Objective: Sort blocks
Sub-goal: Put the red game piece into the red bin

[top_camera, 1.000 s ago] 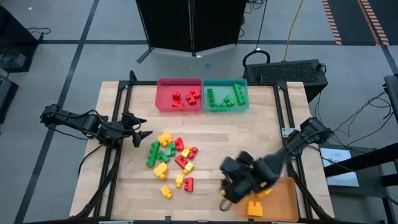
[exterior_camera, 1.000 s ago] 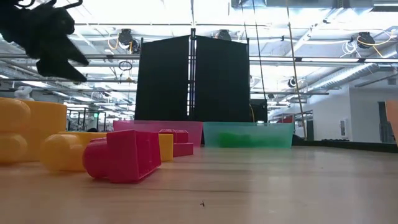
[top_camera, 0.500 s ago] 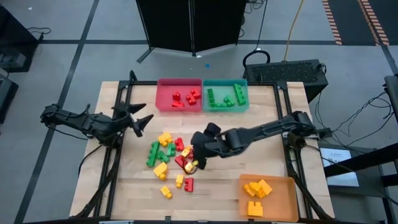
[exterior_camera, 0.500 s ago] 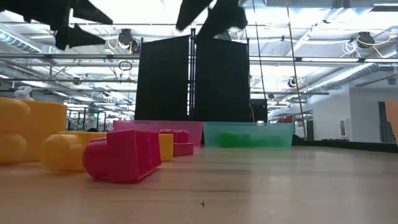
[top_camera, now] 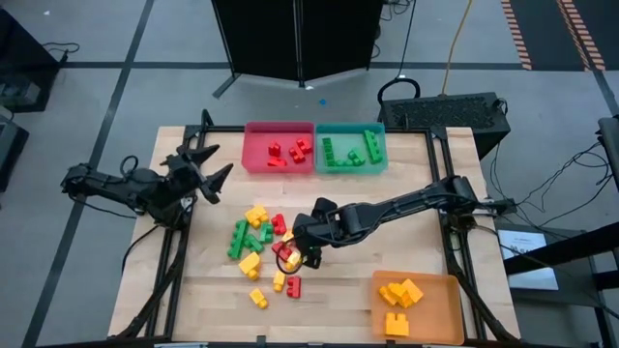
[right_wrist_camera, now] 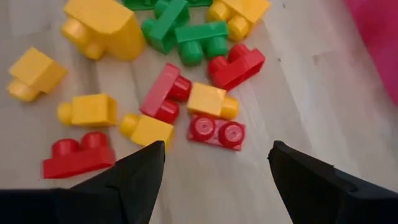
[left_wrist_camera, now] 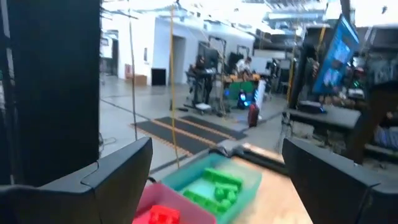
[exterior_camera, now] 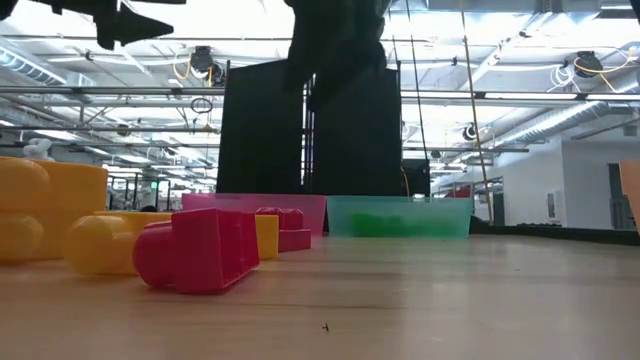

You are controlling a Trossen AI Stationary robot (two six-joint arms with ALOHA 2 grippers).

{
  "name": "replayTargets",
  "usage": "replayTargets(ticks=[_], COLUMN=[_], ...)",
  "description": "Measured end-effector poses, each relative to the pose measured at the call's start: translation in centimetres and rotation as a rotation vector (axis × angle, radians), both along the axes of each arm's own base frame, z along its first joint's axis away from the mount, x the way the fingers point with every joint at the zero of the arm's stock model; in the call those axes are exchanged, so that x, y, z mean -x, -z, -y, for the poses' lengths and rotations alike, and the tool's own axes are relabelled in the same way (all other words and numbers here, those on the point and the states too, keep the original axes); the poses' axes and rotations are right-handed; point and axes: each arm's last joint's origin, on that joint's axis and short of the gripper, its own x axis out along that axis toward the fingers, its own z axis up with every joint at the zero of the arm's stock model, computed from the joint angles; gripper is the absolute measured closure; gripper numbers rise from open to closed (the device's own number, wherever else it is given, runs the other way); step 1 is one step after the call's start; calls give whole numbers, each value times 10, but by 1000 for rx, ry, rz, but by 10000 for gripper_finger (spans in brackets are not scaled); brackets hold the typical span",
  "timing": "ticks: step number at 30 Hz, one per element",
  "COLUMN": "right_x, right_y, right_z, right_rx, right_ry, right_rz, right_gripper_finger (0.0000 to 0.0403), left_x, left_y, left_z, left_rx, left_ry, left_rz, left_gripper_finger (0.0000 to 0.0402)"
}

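The loose blocks lie in a pile of red, yellow and green left of the table's middle. My right gripper hangs open over the pile's right side, slanting down. In its wrist view the open fingers stand above a flat red block and a yellow one, touching neither. My left gripper is open and raised near the table's left edge, pointing about level toward the far trays, with nothing between its fingers.
A red tray with red blocks and a teal tray with green blocks stand side by side at the far edge. An orange tray with yellow blocks sits at the near right corner. Bare wood lies between pile and orange tray.
My right gripper has swung from above the orange tray toward the table's left, sunk a little and rolled, and now hangs over the pile. My left gripper has risen and tipped up to about level, drifting toward the far edge. No block has moved.
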Motion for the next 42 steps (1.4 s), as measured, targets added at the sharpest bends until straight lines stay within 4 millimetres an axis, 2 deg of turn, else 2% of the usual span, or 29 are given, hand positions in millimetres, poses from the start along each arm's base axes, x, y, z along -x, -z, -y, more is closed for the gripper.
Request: replayTargets(ticks=[2, 6, 12, 15, 18, 23, 26, 32, 37, 42], right_x=[0, -2, -9, -12, -16, -29, -33, -39, -42, -42], right_y=[0, 3, 10, 19, 41, 75, 90, 107, 116, 119], right_z=[2, 7, 25, 30, 34, 32, 31, 33, 35, 36], right_rx=[14, 54, 253, 223, 171, 221, 249, 266, 251, 243], right_ry=[-17, -116, -408, -513, -590, -695, -712, -748, -703, -684], right_rz=[-6, -43, -115, -150, -228, -278, -301, -317, -323, -333], right_gripper_finger=[124, 124, 124, 124, 124, 124, 124, 129, 181, 277], left_x=[1, 2, -1, -1, -2, -2, -2, -2, -3, -3], left_y=[-4, -10, -16, -17, -17, -17, -17, -15, -13, -11], left_z=[-2, -3, 4, 7, 9, 10, 10, 10, 10, 10], left_rx=[-14, 72, 168, 211, 247, 275, 277, 279, 285, 286], left_ry=[-20, 16, 374, 502, 584, 619, 618, 613, 601, 597], left_rz=[26, 136, 245, 270, 279, 289, 285, 268, 237, 223], left_gripper_finger=[40, 40, 40, 40, 40, 40, 40, 40, 40, 40])
